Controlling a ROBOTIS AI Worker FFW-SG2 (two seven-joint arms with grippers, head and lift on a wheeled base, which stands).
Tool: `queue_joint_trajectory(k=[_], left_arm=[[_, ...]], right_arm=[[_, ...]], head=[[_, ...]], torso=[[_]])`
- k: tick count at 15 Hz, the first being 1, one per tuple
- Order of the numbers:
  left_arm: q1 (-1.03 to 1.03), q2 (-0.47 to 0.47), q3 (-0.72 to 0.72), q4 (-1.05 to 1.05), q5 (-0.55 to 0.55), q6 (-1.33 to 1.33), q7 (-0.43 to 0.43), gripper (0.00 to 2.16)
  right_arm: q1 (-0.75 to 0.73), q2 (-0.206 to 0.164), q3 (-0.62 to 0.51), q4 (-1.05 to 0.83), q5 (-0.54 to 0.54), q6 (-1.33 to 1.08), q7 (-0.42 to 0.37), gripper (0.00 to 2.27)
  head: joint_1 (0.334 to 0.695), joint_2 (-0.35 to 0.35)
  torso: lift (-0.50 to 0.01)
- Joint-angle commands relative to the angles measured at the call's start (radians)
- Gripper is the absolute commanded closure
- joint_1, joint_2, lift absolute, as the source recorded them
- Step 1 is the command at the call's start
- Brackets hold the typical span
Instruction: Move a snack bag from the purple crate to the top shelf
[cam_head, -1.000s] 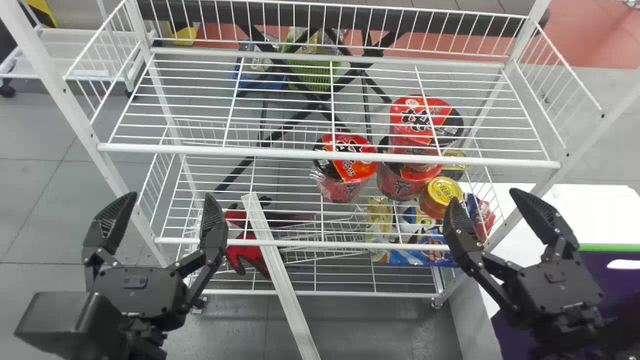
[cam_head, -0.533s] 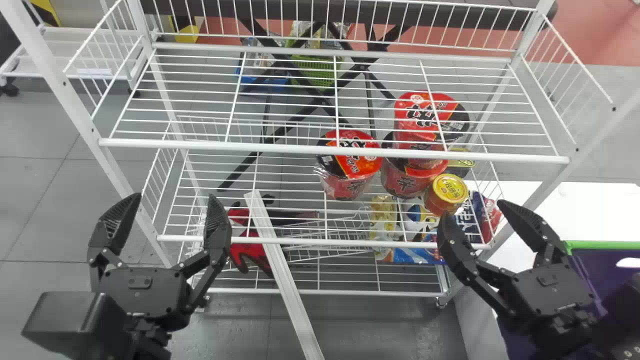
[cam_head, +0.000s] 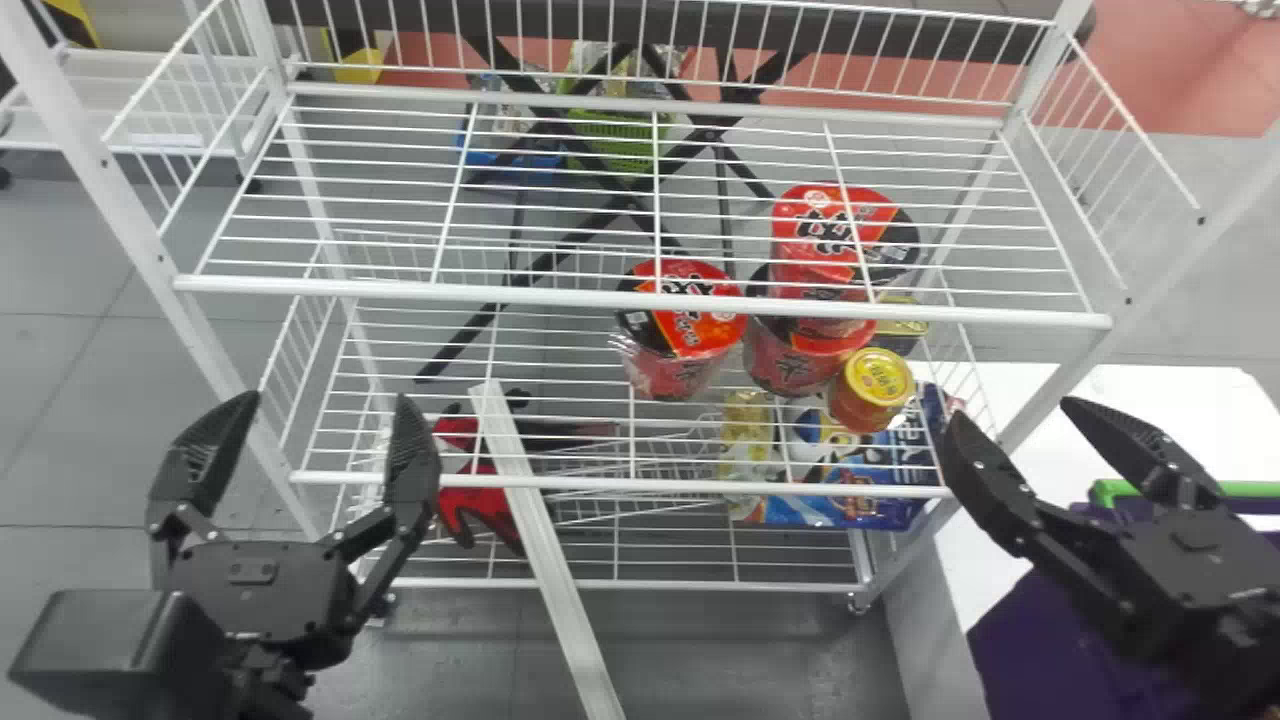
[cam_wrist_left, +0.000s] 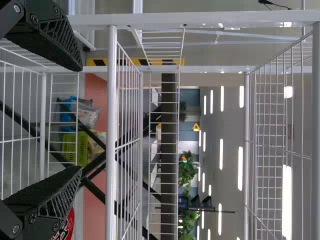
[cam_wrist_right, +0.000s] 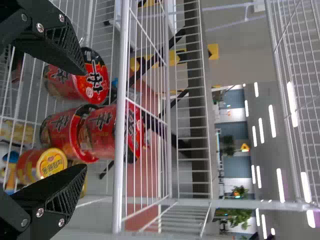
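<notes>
White wire rack (cam_head: 640, 296) on grey floor (cam_head: 60, 420); white counter (cam_head: 1150, 395) right. Purple crate (cam_head: 1035, 640) at the counter (on it or against it, cannot tell); snack bag's place cannot be made out, crate interior largely hidden. Count: three red noodle cups (cam_head: 690, 320), one stacked; two small tins (cam_head: 870, 390). Left end effector (cam_head: 325, 400) at rack's left, right end effector (cam_head: 1015, 415) near crate; both have fingers spread apart.
</notes>
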Motion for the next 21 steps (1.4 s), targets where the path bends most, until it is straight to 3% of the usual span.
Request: queue_joint_trajectory(k=[1, 4, 6, 7, 8, 9, 10, 13, 15, 17, 19, 21], left_arm=[[0.001, 0.000, 0.001, 0.001, 0.000, 0.000, 0.000, 0.12], [-0.019, -0.001, 0.001, 0.024, 0.000, 0.003, -0.006, 0.12], [-0.028, 0.000, -0.007, 0.031, -0.002, 0.009, -0.006, 0.12], [-0.028, -0.001, -0.010, 0.033, -0.005, 0.009, -0.006, 0.12], [-0.028, -0.001, -0.010, 0.034, -0.005, 0.009, -0.006, 0.12], [-0.031, -0.001, -0.010, 0.039, -0.003, 0.009, -0.006, 0.12], [-0.035, -0.001, -0.012, 0.045, -0.003, 0.009, -0.006, 0.12], [-0.039, -0.001, -0.012, 0.047, -0.006, 0.015, -0.006, 0.12], [-0.037, -0.001, -0.013, 0.047, -0.008, 0.015, -0.006, 0.12], [-0.034, -0.001, -0.018, 0.047, -0.015, 0.018, -0.003, 0.12], [-0.032, 0.000, -0.018, 0.050, -0.017, 0.018, 0.000, 0.12], [-0.031, -0.001, -0.018, 0.057, -0.018, 0.018, 0.000, 0.12]], right_arm=[[-0.022, 0.053, -0.178, -0.061, -0.057, 0.218, 0.066, 0.18], [-0.104, 0.097, -0.381, -0.035, -0.095, 0.460, 0.190, 0.18], [-0.198, 0.097, -0.502, 0.032, -0.089, 0.632, 0.298, 0.19], [-0.298, 0.102, -0.588, 0.074, -0.057, 0.783, 0.379, 0.22], [-0.397, 0.103, -0.649, 0.118, 0.029, 0.875, 0.506, 0.22], [-0.466, 0.100, -0.680, 0.157, 0.121, 0.908, 0.583, 0.22], [-0.514, 0.076, -0.694, 0.213, 0.191, 0.911, 0.649, 0.22], [-0.526, -0.046, -0.703, 0.376, 0.254, 0.887, 0.781, 0.22], [-0.551, -0.095, -0.692, 0.488, 0.313, 0.835, 0.867, 0.21], [-0.591, -0.167, -0.695, 0.635, 0.374, 0.746, 1.016, 0.09], [-0.595, -0.198, -0.695, 0.689, 0.423, 0.706, 1.065, 0.03], [-0.592, -0.198, -0.669, 0.697, 0.526, 0.614, 1.065, 0.00]], head=[[0.695, -0.134], [0.695, -0.221], [0.695, -0.279], [0.695, -0.308], [0.695, -0.337], [0.695, -0.350], [0.695, -0.350], [0.695, -0.350], [0.695, -0.350], [0.695, -0.350], [0.695, -0.350], [0.695, -0.350]], torso=[[-0.455], [-0.455], [-0.455], [-0.455], [-0.455], [-0.455], [-0.455], [-0.455], [-0.455], [-0.455], [-0.455], [-0.455]])
